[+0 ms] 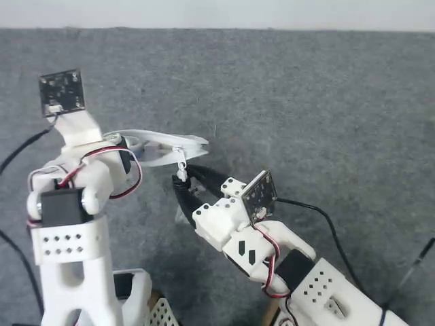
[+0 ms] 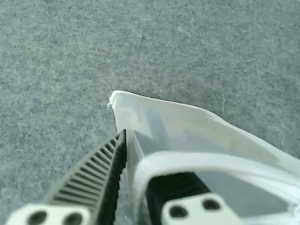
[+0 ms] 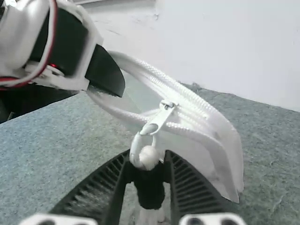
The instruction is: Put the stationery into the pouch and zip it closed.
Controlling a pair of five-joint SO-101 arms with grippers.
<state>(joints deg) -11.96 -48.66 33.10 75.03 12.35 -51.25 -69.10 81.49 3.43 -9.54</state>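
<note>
**Position:** The pouch [image 1: 160, 144] is held raised over the table [image 1: 326, 102], at about 10 o'clock from the centre of the high view.

**Grips:** The left gripper [image 2: 127, 146] is clenched on 1 end of the pouch. The right gripper [image 3: 147, 157], at 6 o'clock from the slider [image 3: 165, 108], is pinching the zipper pull [image 3: 146, 158].

**Zip:** It appears open on the side toward the left gripper. The contents cannot be told.

**Risk 1:** The small pull may slip from the jaws under tension.

**Risk 2:** The fabric may buckle or drag out of the left grip, jamming the slider.
</note>
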